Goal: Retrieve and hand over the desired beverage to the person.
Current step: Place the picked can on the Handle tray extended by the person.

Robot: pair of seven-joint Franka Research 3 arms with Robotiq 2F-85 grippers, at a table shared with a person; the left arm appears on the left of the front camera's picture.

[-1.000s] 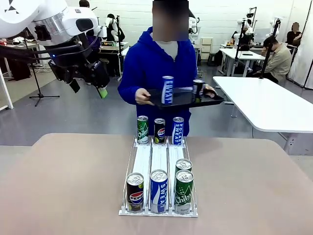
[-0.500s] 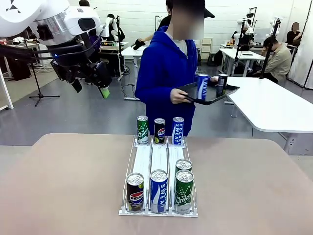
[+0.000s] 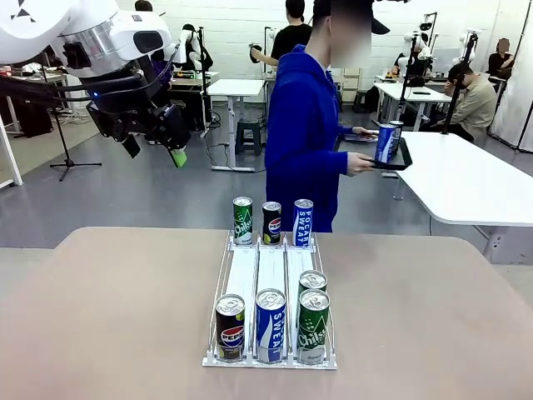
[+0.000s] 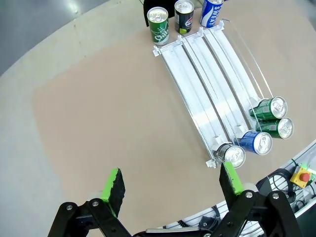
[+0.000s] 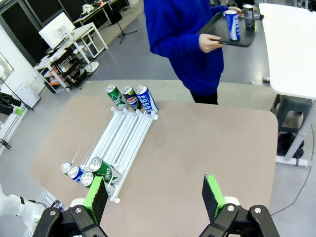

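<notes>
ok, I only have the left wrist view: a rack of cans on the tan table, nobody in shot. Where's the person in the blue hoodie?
Observer: The person in the royal-blue hoodie stands beyond the far edge of the tan table, side-on, facing the white table on the robot's right.
Operator: Hands free?
Observer: No, they carry a black tray with a blue can and a dark can upright on it.
Operator: Right gripper?
Observer: The right gripper is open, high above the tan table, nothing between its pads.
</notes>
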